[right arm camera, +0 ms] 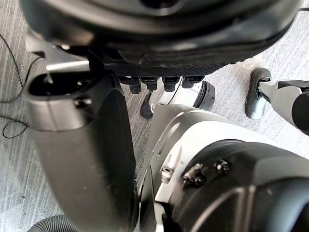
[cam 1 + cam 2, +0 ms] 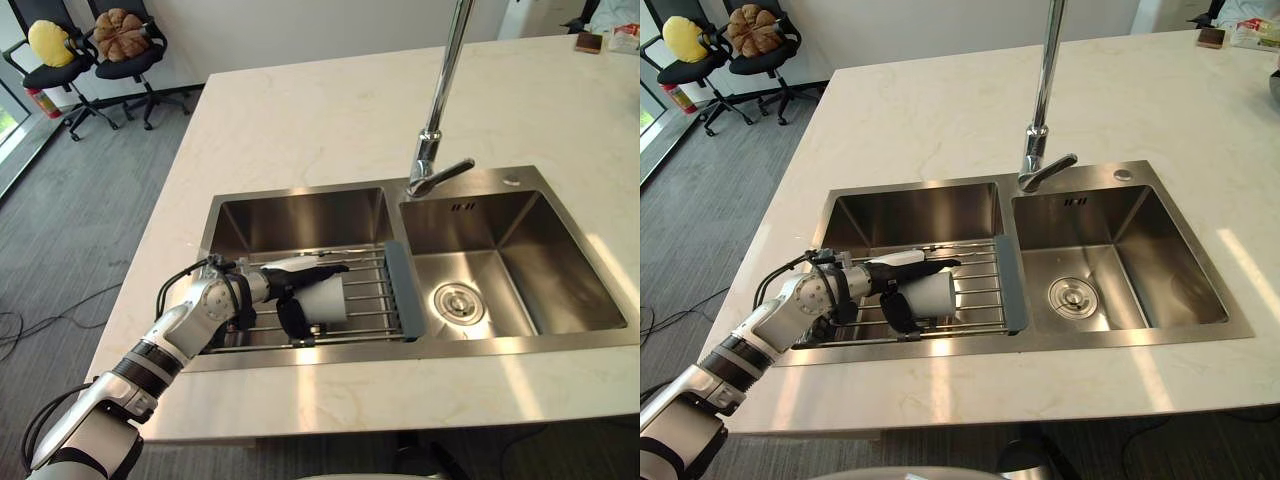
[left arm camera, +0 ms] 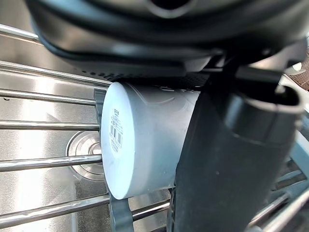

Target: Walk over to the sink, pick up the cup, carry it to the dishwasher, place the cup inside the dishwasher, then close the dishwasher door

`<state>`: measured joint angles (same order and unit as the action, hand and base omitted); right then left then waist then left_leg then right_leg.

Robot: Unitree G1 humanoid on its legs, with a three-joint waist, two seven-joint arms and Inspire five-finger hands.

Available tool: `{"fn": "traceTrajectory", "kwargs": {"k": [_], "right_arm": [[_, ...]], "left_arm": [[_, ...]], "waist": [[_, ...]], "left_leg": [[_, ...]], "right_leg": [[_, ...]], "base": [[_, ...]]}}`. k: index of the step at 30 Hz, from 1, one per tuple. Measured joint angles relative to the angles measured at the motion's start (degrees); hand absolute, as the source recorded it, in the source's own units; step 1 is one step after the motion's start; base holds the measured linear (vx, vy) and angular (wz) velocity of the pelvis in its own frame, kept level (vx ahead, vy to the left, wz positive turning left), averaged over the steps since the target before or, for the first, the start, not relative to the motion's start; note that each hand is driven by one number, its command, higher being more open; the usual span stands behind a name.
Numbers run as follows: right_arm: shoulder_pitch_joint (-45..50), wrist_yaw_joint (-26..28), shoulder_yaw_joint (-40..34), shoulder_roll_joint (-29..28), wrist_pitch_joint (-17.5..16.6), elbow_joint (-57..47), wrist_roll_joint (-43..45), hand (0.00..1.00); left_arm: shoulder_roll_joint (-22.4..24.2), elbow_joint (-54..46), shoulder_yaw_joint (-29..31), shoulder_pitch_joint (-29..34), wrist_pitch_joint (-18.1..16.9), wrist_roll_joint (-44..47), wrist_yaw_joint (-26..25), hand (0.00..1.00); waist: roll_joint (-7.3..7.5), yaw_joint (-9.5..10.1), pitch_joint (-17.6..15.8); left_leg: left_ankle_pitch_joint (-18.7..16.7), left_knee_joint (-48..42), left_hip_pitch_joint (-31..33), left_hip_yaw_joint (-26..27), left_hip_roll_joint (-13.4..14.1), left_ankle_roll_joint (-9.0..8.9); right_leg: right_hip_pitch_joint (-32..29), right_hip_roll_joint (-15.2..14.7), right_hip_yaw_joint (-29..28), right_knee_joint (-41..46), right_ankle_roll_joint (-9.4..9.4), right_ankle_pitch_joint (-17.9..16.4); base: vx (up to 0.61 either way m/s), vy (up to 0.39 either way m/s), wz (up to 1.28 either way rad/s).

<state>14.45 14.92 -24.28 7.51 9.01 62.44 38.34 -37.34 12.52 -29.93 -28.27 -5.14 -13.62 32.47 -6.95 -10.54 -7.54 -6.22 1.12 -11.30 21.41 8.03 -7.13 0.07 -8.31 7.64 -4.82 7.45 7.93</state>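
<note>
While left hand (image 2: 278, 287) grips white cup (image 2: 326, 300), fingers (image 2: 325, 269) curled round it, on wire rack (image 2: 366, 277) over left sink bowl (image 2: 300, 215), pick-up step is on. Next: lift cup clear of rack.

The sink (image 2: 560, 290) is set into the tabletop (image 2: 300, 120) with two basins side by side. The faucet (image 2: 440, 110) stands behind the wall between them, and the drain (image 2: 459, 303) lies in the right basin. A rack (image 2: 370, 290) spans the left basin toward its front; on it the cup (image 2: 322, 300) lies on its side, with the left hand (image 2: 290, 285) wrapped round it from the left.
</note>
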Motion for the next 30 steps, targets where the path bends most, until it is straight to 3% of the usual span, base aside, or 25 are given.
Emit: {"fn": "traceTrajectory", "kwargs": {"k": [4, 12, 14, 20, 26, 30], "right_arm": [[0.0, 0.0, 0.2, 0.0, 0.0, 0.0, 0.6, 1.00], [0.0, -0.1, 2.2, 0.5, -0.6, -0.9, 0.8, 1.00], [-0.2, -0.1, 2.4, 0.7, -0.6, -0.9, 0.8, 1.00], [-0.3, -0.1, 3.1, 1.4, -0.6, -0.7, 0.8, 1.00], [-0.7, -1.3, 4.7, 2.0, -0.1, -0.7, 0.8, 1.00], [-1.0, -1.6, 7.3, 2.4, 0.0, -0.7, 0.8, 1.00]], "left_arm": [[0.3, 1.1, 0.0, -0.6, -0.4, -0.1, -0.6, 0.00], [0.7, 2.3, -0.5, -1.4, -5.2, -1.1, -9.1, 0.00], [0.8, 2.1, -1.1, -0.2, -8.4, -1.0, -13.6, 0.00], [1.7, 0.7, 0.6, 6.6, -10.8, -3.6, -25.0, 0.00], [5.3, 0.2, 6.9, 14.9, -14.2, -8.8, -38.3, 0.00], [6.7, -2.5, 10.9, 20.2, -16.2, -13.5, -46.0, 0.00]], "waist": [[-0.10, 0.00, -0.1], [-0.48, -0.43, -0.5], [-0.52, -0.29, -0.5], [-0.47, 0.45, -0.5], [0.16, 4.00, -0.8], [1.64, 5.42, -0.8]], "left_leg": [[0.0, -0.3, 0.2, -0.1, 0.0, -0.02], [0.0, -0.2, 0.4, -0.4, 0.2, -0.03], [0.0, -0.2, 0.5, -0.5, 0.2, -0.04], [0.1, -0.7, 0.7, -2.0, 0.3, 0.03], [0.8, -1.4, 1.8, -5.4, 0.5, 0.14], [1.5, -1.4, 2.5, -7.5, 0.5, 0.15]], "right_leg": [[0.0, 0.0, 0.0, 0.0, -0.05, 0.0], [-0.1, 0.1, 0.4, 0.0, -0.06, 0.0], [-0.1, 0.1, 0.7, 0.0, -0.06, 0.0], [1.0, -0.4, 2.7, 0.0, -0.06, 0.0], [2.4, -0.7, 6.1, 0.0, -0.19, 0.0], [3.1, -0.8, 8.1, 0.0, -0.28, -0.1]], "base": [[-0.06, -0.047, 0.00], [-0.03, -0.029, 0.02], [0.00, 0.000, 0.02], [-0.03, -0.022, 0.12], [-0.07, -0.040, 0.27], [-0.06, -0.027, 0.27]]}}
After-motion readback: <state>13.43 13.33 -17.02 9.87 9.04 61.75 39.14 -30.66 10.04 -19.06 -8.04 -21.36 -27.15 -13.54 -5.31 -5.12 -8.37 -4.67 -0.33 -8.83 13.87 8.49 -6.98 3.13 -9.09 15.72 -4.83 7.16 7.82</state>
